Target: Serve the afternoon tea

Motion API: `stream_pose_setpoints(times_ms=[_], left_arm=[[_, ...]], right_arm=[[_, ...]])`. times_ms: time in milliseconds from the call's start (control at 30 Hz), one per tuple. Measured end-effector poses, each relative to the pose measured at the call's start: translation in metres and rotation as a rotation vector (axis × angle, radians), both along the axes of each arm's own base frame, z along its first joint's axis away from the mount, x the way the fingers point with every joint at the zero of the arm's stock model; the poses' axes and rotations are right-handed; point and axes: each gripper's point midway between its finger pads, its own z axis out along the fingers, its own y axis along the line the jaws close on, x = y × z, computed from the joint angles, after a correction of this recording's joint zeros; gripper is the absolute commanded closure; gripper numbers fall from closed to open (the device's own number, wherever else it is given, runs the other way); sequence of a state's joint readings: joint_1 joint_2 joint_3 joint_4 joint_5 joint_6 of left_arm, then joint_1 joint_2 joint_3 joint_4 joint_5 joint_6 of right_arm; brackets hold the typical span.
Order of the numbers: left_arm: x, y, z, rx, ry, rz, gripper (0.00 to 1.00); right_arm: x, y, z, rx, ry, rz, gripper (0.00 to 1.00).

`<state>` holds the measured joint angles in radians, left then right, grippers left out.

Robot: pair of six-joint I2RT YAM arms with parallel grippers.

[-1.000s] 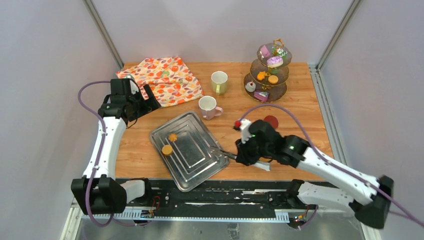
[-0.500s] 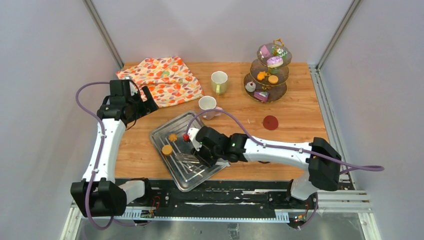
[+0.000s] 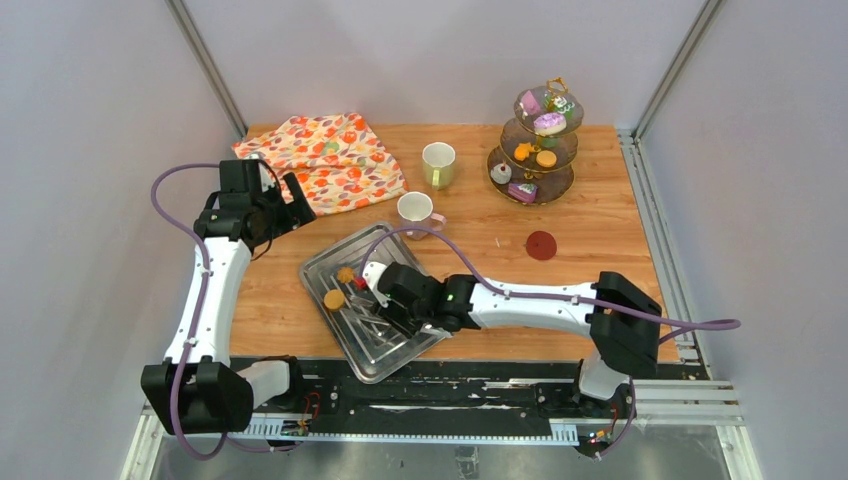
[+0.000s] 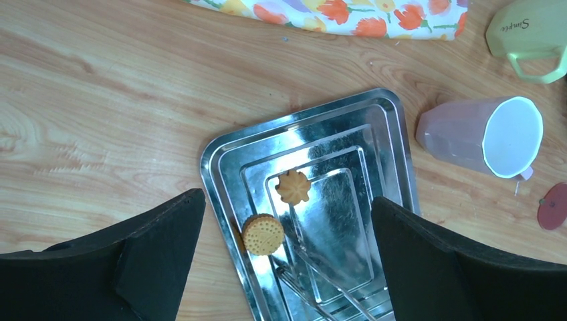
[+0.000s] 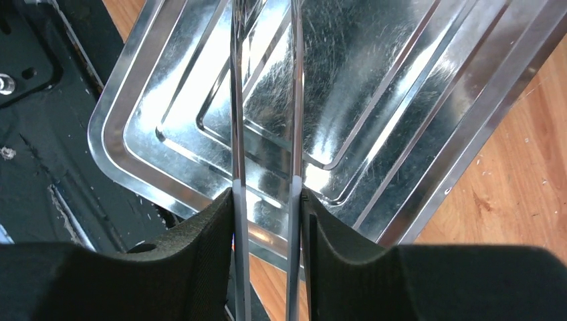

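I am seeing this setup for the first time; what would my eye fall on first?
The shiny metal tray at the near edge, holding two orange cookies. Over it, the right hand grips long metal tongs. A tiered stand of colourful pastries stands at the far right.

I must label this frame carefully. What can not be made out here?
- Tongs tips: right wrist view, cut off by top edge.
- Whether tips touch round cookie: top and left wrist views, too small.
- Cakes on tiered stand: top view, too small, upper tiers cover lower.
- Pale-green mug: left wrist view, cut by edge.
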<state>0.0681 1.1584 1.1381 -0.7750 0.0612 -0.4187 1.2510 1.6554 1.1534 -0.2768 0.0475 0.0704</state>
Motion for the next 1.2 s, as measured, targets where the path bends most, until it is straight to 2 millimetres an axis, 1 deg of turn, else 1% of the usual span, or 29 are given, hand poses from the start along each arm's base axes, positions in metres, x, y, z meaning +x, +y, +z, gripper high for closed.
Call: stream_pose_setpoints(times_ms=[133,300,500,933,1200], left_arm=[[0.000,0.001,0.000,0.003,0.001,0.001,0.01],[-0.001,0.001,-0.001,0.004,0.005,0.002,0.01],[-0.002,0.001,-0.001,0.007,0.009,0.001,0.01],[-0.003,0.002,-0.002,0.012,0.013,0.002,0.01],[-0.003,0.002,-0.002,0.015,0.015,0.002,0.01]], right_arm=[[0.006,0.003,0.004,0.011,-0.025,-0.017,0.60],[0.010,0.013,0.006,0.020,-0.036,-0.017,0.58],[0.012,0.019,-0.002,0.006,-0.038,-0.008,0.57],[0.018,0.034,-0.009,0.003,-0.045,-0.003,0.55],[0.021,0.034,-0.015,-0.012,-0.056,-0.014,0.55]])
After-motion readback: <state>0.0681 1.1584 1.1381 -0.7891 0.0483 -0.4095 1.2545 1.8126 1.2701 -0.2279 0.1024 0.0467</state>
